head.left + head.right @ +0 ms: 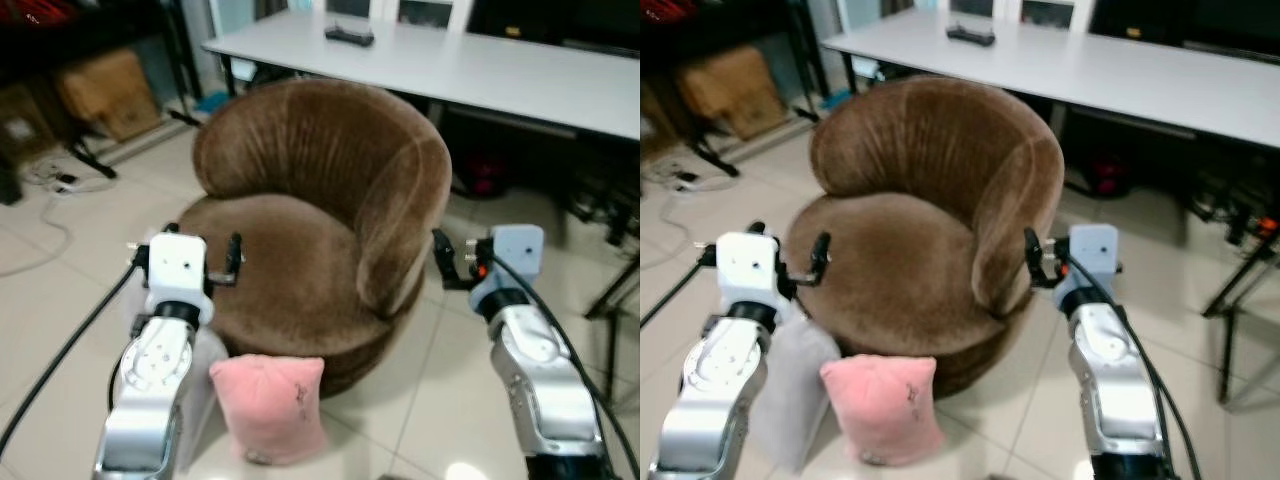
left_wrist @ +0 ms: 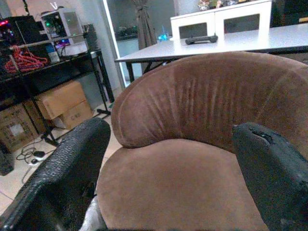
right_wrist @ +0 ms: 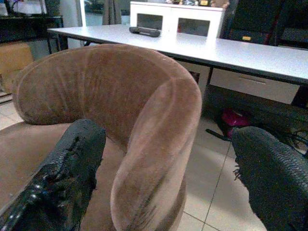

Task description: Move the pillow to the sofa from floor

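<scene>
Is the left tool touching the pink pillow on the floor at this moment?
Apart. In the left eye view the left tool hangs open over the brown sofa seat's edge, while the pink pillow stands on the tiles well below it.

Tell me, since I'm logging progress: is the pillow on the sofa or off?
Off. The pink pillow stands on the floor tiles against the brown sofa's base; its seat is bare.

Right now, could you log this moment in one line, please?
pink pillow: on floor | brown sofa: seat bare | left gripper: open | right gripper: open
</scene>
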Motion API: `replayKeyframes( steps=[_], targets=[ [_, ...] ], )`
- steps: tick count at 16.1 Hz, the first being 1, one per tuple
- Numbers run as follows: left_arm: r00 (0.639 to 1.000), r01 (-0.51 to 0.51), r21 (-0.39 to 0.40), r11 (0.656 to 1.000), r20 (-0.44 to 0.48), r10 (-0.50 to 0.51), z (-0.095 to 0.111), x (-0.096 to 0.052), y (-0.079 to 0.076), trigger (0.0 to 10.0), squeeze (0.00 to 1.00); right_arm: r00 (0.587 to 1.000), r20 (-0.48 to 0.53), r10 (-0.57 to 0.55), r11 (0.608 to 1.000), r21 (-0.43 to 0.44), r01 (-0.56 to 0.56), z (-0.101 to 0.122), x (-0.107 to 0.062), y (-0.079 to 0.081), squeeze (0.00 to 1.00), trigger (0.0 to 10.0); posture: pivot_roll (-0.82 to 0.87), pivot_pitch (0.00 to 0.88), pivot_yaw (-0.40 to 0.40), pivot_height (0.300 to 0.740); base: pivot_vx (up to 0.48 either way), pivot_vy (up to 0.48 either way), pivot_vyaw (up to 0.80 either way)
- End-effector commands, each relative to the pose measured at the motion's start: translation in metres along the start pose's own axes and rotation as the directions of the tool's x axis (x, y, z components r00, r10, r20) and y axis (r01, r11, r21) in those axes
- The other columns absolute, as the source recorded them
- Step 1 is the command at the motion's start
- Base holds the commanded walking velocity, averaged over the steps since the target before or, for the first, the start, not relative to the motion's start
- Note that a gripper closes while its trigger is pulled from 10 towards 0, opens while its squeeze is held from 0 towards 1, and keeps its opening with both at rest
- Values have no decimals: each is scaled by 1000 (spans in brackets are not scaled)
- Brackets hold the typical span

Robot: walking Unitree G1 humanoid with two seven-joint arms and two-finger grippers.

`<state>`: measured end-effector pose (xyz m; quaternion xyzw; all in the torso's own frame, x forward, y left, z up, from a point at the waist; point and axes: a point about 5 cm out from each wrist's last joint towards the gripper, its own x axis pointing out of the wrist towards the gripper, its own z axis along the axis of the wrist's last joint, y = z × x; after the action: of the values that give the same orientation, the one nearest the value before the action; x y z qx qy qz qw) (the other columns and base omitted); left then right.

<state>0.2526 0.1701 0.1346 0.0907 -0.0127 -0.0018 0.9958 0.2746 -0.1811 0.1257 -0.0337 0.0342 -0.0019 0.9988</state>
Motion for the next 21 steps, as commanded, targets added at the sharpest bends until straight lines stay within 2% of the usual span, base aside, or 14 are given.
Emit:
replayKeyframes(
  steps=[1,4,5,8,12,15,19,21],
  targets=[
    [1000,-4,10,1000,7,4,2,0,3,10000,0,1000,5,7,1000,18,-8,3,0,2,0,10000,-21,0,16,740,0,0,0],
    [1000,1,7,1000,10,-1,2,0,3,10000,0,1000,13,12,1000,17,-13,3,0,3,0,10000,-21,0,16,740,0,0,0],
    [1000,2,5,1000,12,-2,2,0,3,10000,0,1000,14,28,1000,-15,-28,4,0,4,0,10000,-19,0,15,740,259,0,0],
    [1000,6,2,1000,14,-6,2,0,3,10000,0,999,10,48,998,-44,-47,4,0,7,0,10000,-19,0,15,740,287,0,800],
    [1000,8,4,1000,13,-8,1,-1,3,10000,0,999,9,34,999,-15,-34,3,0,6,0,10000,-16,0,15,740,294,0,0],
    [1000,12,5,1000,16,-12,1,-1,3,10000,0,999,13,52,997,-50,-51,3,1,9,0,10000,-15,0,15,740,294,0,0],
    [1000,11,6,1000,20,-11,2,0,4,10000,0,999,13,51,997,-56,-50,4,2,10,0,10000,-15,0,15,740,294,0,800],
    [1000,9,8,1000,21,-9,2,0,4,10000,0,998,16,67,996,-64,-65,4,3,11,0,10000,-10,0,14,740,292,0,0]
  ],
)
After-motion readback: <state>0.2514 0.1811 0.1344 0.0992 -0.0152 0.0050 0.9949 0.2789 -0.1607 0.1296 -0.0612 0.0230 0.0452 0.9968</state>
